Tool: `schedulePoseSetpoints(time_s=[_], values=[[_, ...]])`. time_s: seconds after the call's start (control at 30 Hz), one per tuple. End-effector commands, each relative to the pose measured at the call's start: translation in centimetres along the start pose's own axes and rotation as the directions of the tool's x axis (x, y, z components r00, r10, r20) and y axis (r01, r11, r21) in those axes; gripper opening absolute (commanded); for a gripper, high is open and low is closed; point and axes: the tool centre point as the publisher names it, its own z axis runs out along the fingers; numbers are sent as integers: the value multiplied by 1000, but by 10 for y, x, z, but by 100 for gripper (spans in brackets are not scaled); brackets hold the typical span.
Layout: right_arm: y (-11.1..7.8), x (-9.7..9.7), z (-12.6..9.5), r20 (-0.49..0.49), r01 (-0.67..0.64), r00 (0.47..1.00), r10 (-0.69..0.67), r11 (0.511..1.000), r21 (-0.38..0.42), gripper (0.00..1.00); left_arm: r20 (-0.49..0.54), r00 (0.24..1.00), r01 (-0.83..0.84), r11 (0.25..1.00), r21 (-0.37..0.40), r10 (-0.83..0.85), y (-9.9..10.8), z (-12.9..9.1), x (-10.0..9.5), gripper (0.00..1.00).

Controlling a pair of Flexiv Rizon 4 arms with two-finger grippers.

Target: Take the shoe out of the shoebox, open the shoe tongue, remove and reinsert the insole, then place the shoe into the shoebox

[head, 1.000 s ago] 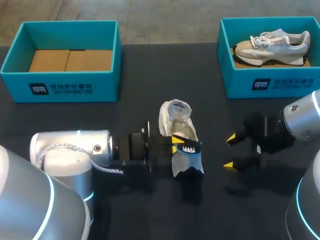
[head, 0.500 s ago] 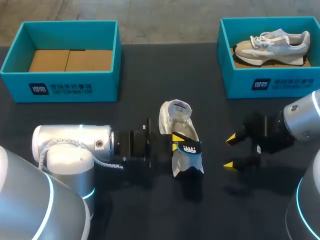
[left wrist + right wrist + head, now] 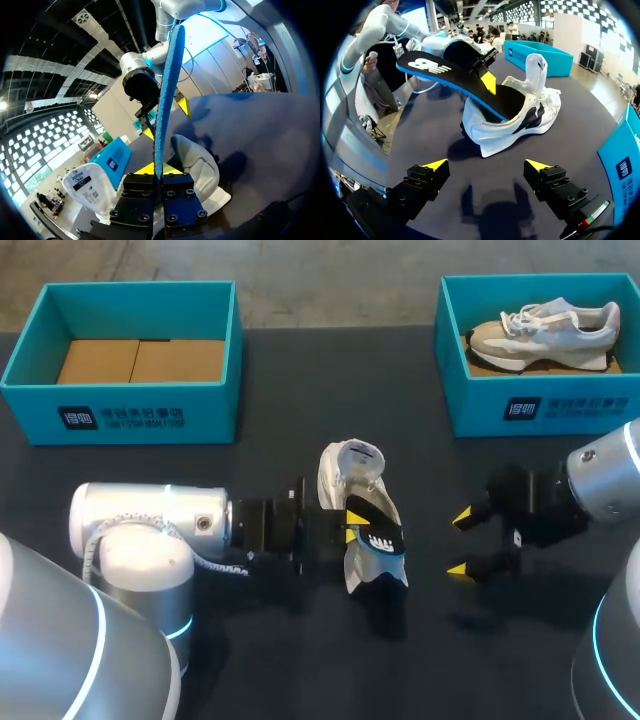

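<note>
Near the middle of the head view, the white low-top sneaker (image 3: 352,475) lies on the black table (image 3: 300,380), out of the open teal cardboard shoebox (image 3: 120,412) at upper left. My left gripper (image 3: 352,524) is clamped on the black-topped, blue-bottomed foam insole (image 3: 378,545). My right gripper (image 3: 460,543) hangs apart at the sneaker's right, its 2 fingers spread wide with nothing between them.

I judge the insole step is in hand. The insole is half out, and I cannot tell whether it is leaving or returning. Either way, the next move calls for sliding it along the sneaker's length, and the light sneaker may drag unless my free gripper steadies it.

Only the right wrist view shows 1 end of the insole tucked into the sneaker's opening, the other end raised clear, and the white tongue (image 3: 536,67) standing up. The left wrist view shows the insole edge-on between my closed fingers. The head view shows the second teal shoebox (image 3: 540,405) at upper right, holding a beige sneaker (image 3: 545,328).
</note>
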Motion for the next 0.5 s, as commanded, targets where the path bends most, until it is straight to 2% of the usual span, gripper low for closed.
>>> schedulePoseSetpoints(time_s=[0.03, 0.5], values=[[0, 1, 0, 2, 1, 1000, -1, 1000, 0, 100, -9, 1000, 1, 1000, -13, -1, 4, 8, -2, 0], [0, 1, 0, 2, 1, 1000, -1, 1000, 0, 100, -17, 1000, 12, 999, -43, -13, 13, 6, 0, 0]])
